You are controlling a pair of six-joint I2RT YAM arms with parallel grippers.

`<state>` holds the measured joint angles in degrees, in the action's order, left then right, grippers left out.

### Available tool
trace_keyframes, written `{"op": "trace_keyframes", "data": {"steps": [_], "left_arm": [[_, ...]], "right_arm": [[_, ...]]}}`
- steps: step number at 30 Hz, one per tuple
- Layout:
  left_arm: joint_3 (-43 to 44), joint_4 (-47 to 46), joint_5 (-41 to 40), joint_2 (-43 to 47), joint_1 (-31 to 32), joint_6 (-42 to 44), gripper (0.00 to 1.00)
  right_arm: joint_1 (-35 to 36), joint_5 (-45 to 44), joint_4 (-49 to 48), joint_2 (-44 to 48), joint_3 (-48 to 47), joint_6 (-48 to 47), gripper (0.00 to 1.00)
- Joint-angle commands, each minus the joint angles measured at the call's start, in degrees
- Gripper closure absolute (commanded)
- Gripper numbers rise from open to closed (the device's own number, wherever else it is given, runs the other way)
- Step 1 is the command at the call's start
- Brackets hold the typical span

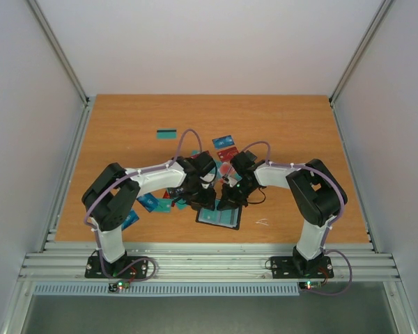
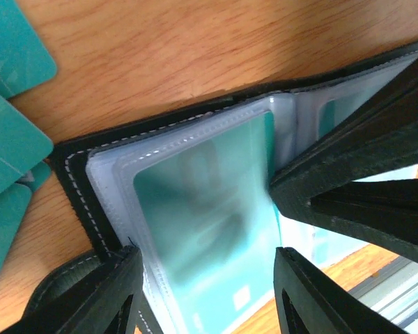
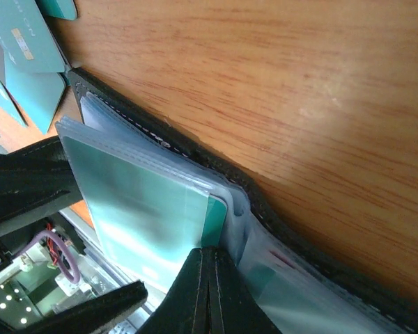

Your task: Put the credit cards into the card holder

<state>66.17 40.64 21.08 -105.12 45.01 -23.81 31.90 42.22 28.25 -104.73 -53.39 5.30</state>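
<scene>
teal credit card (image 3: 215, 214) likely light, stiff, slick, best pinched by its long edge: right gripper (image 3: 209, 285) is clenched on that edge at its fingertips, card partly in the floppy clear sleeve (image 2: 115, 174) of the open card holder (image 2: 73, 177) beneath; left gripper (image 2: 207, 261) released, straddling the sleeve

Black card holder (image 2: 73, 174), white stitching; teal credit cards (image 2: 10, 142); orange wood-grain table (image 2: 195, 49)
</scene>
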Motion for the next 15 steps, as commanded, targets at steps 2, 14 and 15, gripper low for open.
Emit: {"op": "trace_keyframes", "data": {"steps": [2, 14, 15], "left_arm": [[2.6, 1.6, -0.4, 0.7, 1.7, -0.4, 0.48], [5.4, 6.4, -5.3, 0.9, 2.5, -0.3, 0.47], [5.6, 6.7, -5.6, 0.9, 2.6, -0.2, 0.46]], "right_arm": [[0.7, -2.8, 0.3, -2.3, 1.9, -0.6, 0.99], [0.7, -2.8, 1.4, -2.0, 1.8, -1.5, 0.99], [0.6, -2.8, 1.4, -2.0, 1.8, -1.5, 0.99]]}}
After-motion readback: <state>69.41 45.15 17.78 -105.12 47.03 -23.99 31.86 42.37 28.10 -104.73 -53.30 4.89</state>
